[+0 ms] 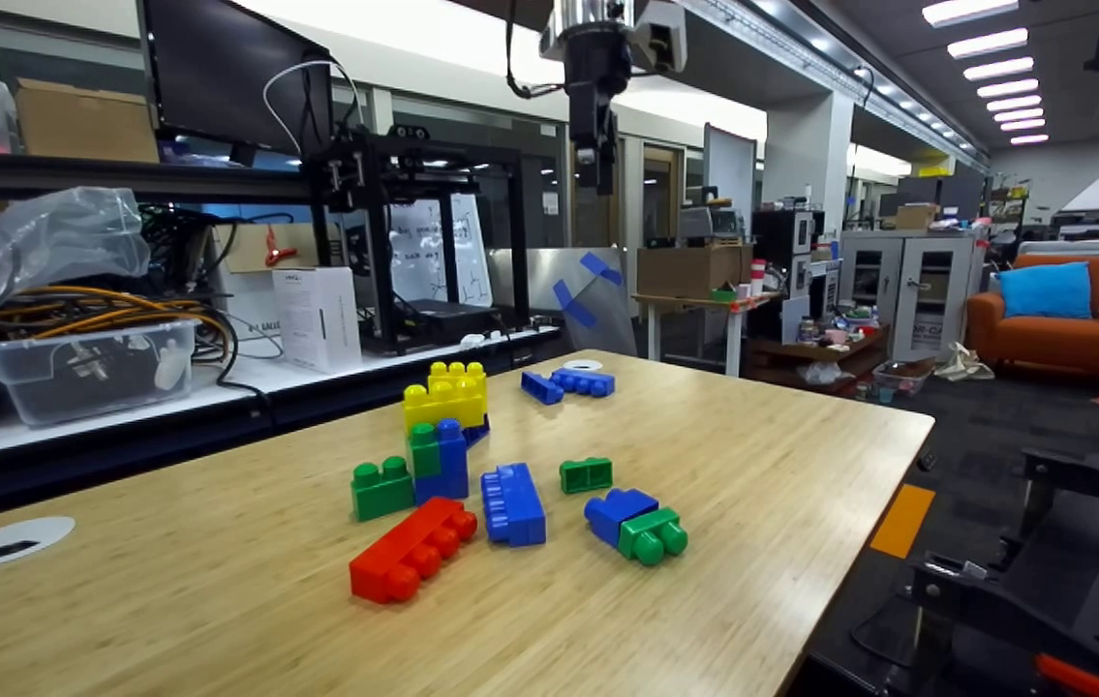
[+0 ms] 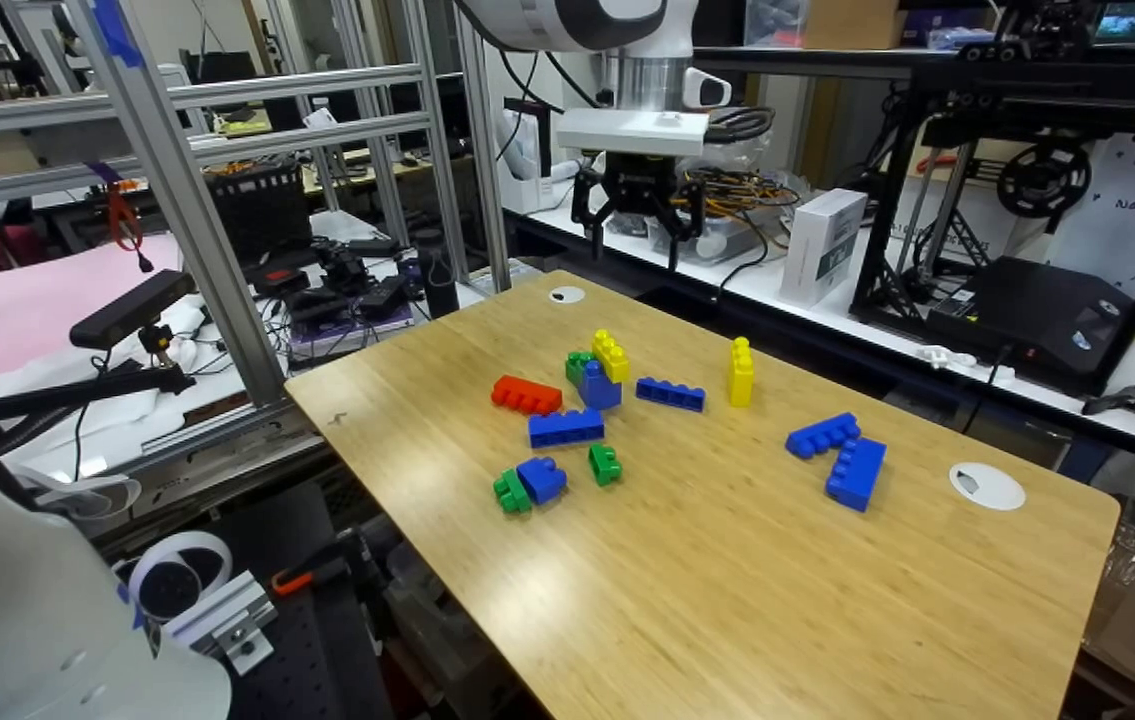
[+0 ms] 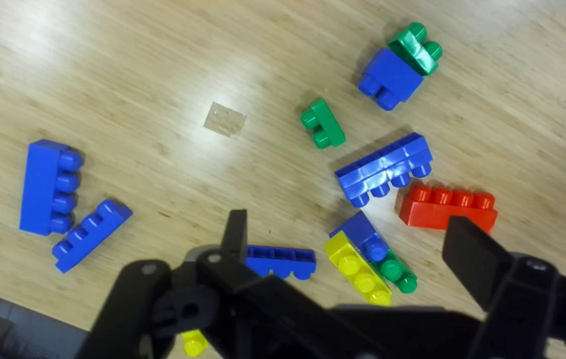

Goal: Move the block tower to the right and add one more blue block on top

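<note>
The block tower, yellow over blue, stands upright with its yellow part [image 2: 611,356] above its blue part [image 2: 601,388]. It also shows in an exterior view [image 1: 453,467] and in the wrist view [image 3: 357,271], where green studs adjoin it. The small blue block [image 3: 391,79] lies on its side against a small green brick [image 3: 415,50]; the blue block shows in both exterior views [image 1: 619,513] [image 2: 541,480]. My gripper [image 2: 635,256] is open and empty, high above the table. In the wrist view the tower lies between its fingertips [image 3: 346,219], well below them.
A red brick [image 3: 447,212] and a wider blue brick [image 3: 385,167] lie close to the tower. A flat blue brick [image 2: 670,394] and a lone yellow brick [image 2: 741,373] stand nearby. Two blue bricks [image 2: 855,474] [image 2: 823,435] lie farther off. A shelf [image 2: 807,325] runs along the table.
</note>
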Robot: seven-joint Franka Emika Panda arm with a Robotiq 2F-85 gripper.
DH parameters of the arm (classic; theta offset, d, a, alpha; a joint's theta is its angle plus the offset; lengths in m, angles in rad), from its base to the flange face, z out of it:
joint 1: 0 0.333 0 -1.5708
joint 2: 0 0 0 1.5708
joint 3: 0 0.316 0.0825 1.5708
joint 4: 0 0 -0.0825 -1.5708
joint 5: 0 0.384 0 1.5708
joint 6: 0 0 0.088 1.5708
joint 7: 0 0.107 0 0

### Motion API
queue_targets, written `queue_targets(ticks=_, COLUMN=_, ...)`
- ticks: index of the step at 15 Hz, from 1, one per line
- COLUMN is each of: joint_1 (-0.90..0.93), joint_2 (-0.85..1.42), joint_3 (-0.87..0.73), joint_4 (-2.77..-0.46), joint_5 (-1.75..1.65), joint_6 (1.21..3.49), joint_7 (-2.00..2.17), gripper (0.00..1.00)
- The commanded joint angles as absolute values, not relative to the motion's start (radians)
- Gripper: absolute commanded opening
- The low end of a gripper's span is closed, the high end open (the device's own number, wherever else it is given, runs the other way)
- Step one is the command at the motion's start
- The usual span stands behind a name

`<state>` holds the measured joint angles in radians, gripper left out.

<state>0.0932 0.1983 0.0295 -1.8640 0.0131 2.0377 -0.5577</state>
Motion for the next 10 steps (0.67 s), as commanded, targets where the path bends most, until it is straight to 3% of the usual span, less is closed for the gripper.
queue_targets(ticks=1, joint_1=0.068, joint_2=0.295, joint_3=0.077, joint_4=-1.741, joint_5=0.006, joint_6=1.996, joint_7=-0.648, gripper=1.0)
queue_targets(ticks=10, joint_1=0.077, joint_2=0.347, joint_3=0.122, joint_4=-1.708, joint_5=0.003, joint_6=2.029, joint_7=-0.677, gripper=1.0)
